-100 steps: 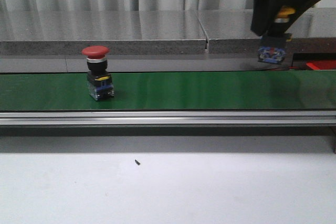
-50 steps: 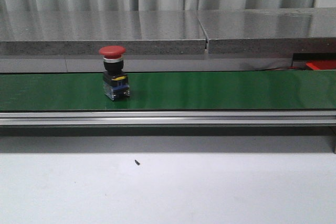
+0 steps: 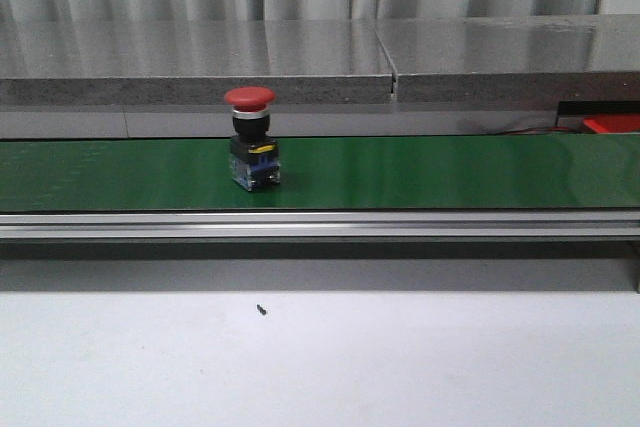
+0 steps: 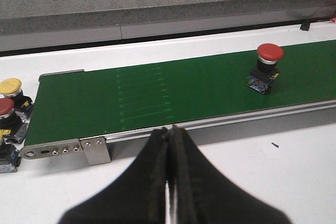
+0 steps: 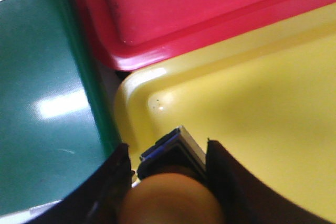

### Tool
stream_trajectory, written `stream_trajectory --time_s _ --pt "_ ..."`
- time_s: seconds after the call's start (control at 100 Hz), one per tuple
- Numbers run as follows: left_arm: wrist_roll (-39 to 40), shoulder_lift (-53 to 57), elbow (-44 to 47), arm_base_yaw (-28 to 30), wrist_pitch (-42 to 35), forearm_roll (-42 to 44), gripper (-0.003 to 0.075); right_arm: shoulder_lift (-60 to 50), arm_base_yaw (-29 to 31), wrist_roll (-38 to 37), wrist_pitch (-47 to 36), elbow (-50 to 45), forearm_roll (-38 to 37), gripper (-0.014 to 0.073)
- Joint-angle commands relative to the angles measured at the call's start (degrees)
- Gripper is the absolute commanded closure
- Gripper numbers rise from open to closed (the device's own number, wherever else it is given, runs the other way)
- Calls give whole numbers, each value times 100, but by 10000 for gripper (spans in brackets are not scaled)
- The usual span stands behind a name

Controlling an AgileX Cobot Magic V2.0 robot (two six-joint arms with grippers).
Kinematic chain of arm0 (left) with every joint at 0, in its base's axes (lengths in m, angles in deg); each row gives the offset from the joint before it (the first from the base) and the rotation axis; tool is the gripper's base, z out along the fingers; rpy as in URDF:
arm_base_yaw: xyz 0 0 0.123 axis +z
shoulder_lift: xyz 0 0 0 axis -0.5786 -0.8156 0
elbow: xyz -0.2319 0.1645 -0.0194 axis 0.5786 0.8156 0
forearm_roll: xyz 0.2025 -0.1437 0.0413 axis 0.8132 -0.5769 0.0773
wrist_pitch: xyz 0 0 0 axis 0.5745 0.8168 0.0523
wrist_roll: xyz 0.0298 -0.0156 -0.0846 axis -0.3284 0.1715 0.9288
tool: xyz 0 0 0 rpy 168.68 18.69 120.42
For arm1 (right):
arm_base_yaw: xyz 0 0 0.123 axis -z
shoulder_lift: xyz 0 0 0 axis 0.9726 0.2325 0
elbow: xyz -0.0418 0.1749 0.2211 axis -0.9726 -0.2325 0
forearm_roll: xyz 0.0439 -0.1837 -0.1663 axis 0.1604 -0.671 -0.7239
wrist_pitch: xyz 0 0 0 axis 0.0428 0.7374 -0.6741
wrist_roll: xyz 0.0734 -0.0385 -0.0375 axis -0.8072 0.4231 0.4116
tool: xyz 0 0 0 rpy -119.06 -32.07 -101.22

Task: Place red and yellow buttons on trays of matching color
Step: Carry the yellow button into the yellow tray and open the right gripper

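**Red button riding belt, yellow one held over its tray**

Front: a red button is standing upright on the green belt.

Left wrist: the left gripper is keeping its jaws pressed together.

Right wrist: the right gripper is pinching a yellow button above the yellow tray, beside the red tray.

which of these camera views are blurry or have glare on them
Front view: sharp, with soft reflections on the grey ledge. Left wrist view: the belt is clear, the left hand a dark blur. Right wrist view: soft all over, with glare on the belt and the yellow tray.
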Motion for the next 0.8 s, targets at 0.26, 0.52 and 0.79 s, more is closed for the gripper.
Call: stream_trajectory --time_s 0.26,0.52,0.79 --pt "68 -66 -145 -41 -393 -68 739 676 40 -97 -588 131 392 356" --pt "68 -66 -145 -41 -393 -68 739 761 40 -154 -775 131 385 356" --pt "68 -66 -145 -41 -393 -68 739 894 40 -154 -759 131 320 356"
